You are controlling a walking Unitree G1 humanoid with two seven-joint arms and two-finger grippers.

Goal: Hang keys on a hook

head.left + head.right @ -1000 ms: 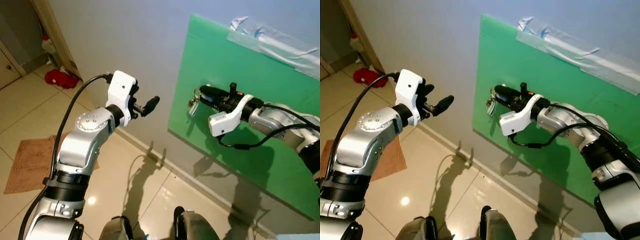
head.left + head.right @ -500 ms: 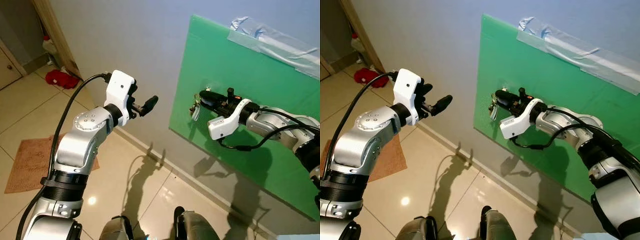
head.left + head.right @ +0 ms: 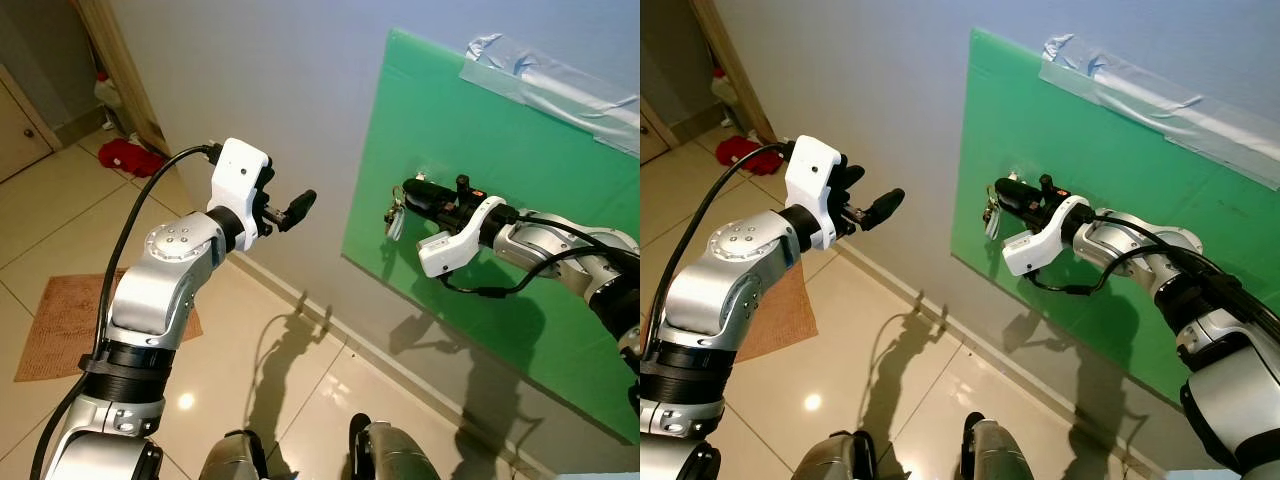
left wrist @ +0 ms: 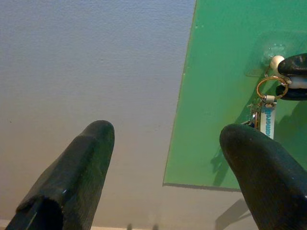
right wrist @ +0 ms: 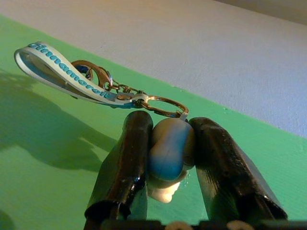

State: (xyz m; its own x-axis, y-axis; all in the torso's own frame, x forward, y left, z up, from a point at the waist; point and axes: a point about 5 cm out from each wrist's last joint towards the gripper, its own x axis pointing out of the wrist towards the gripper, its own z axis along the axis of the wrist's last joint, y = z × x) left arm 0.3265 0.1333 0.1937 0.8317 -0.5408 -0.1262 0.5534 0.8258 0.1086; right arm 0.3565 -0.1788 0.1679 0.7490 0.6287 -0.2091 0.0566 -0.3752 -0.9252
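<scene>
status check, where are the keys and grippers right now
Right gripper at the hook on the green board, fingers either side of its knob. Key ring hanging at the hook. Left gripper open, raised by the wall, empty. Nothing blocking.

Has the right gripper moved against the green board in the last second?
Yes, slightly. The right gripper has crept down along the green board, with the keys hanging beside its tips.
</scene>
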